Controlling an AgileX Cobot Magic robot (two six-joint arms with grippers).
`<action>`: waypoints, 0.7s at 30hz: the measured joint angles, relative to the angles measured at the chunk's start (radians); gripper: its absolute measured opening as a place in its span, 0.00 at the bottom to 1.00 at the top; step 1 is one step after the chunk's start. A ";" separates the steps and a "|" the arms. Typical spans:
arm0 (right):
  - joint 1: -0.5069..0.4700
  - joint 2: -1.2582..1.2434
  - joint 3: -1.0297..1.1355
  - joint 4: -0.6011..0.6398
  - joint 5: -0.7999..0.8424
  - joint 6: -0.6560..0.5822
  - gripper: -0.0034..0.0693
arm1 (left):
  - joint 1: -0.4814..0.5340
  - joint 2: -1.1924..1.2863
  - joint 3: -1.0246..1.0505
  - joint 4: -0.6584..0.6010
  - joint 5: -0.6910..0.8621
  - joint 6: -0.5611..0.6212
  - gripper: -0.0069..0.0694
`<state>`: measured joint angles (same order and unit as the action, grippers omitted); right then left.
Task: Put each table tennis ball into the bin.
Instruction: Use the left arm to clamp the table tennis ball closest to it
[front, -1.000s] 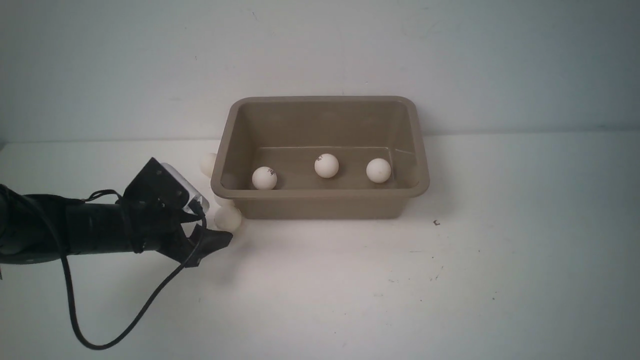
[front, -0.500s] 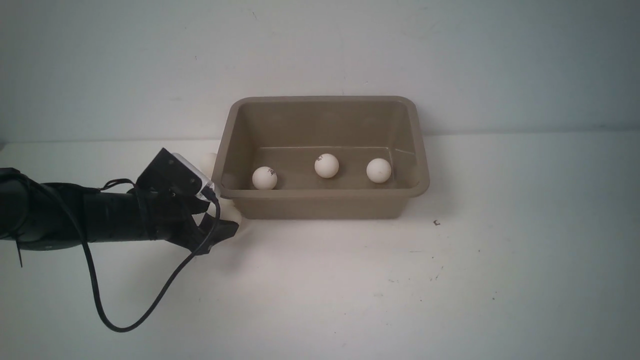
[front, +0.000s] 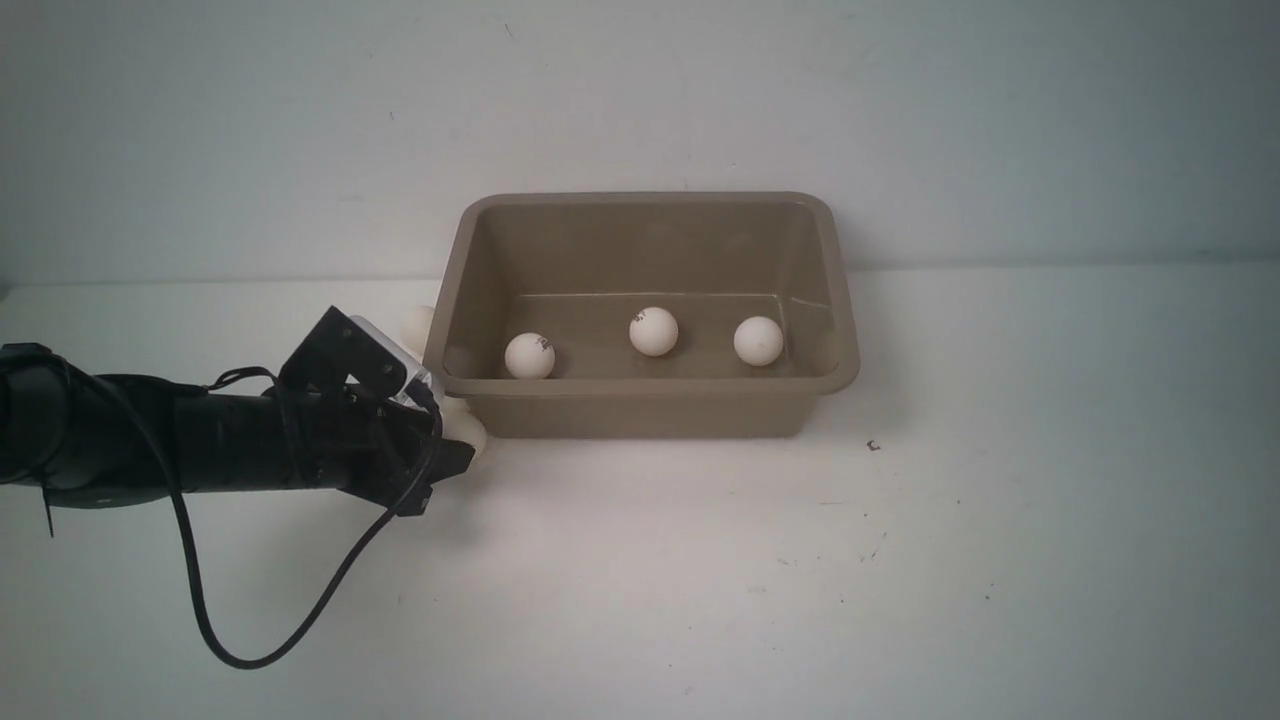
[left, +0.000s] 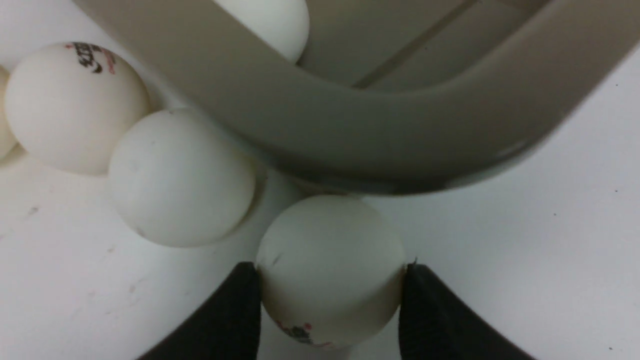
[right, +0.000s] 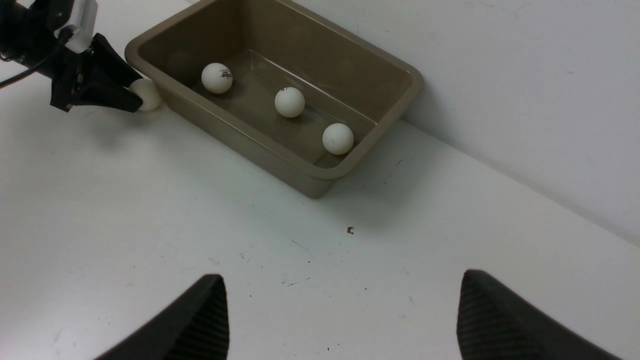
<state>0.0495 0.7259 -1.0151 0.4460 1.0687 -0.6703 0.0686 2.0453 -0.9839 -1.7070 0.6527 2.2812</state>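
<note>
The left end effector (left: 330, 280) clenches a smooth, matte cream table tennis ball (left: 330, 245) on the white desk (front: 700, 560), just beside the glossy taupe bin's (front: 640, 383) rounded corner. Three round balls (front: 653, 331) lie inside. The right end effector (right: 342, 310) gapes, released.

Dark-and-red printed logo on a table tennis ball (left: 75, 107), lettering too blurred to read

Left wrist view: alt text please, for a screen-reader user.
The left pincer is shut on a white table tennis ball just outside the rounded corner of the taupe bin. Three more balls lie on the white table beside the bin, one with a dark logo; another shows inside it.
</note>
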 joint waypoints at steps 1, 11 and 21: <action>0.000 0.000 0.000 0.000 0.000 0.000 0.81 | 0.000 0.000 0.000 0.000 0.000 0.000 0.51; 0.000 0.000 0.000 0.000 0.000 0.000 0.81 | 0.000 -0.001 0.000 0.001 0.027 -0.004 0.51; 0.000 0.000 0.000 0.000 0.000 -0.004 0.81 | 0.000 -0.130 0.000 0.052 0.020 -0.154 0.51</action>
<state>0.0495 0.7259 -1.0151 0.4460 1.0687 -0.6744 0.0686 1.9158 -0.9839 -1.6547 0.6725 2.1273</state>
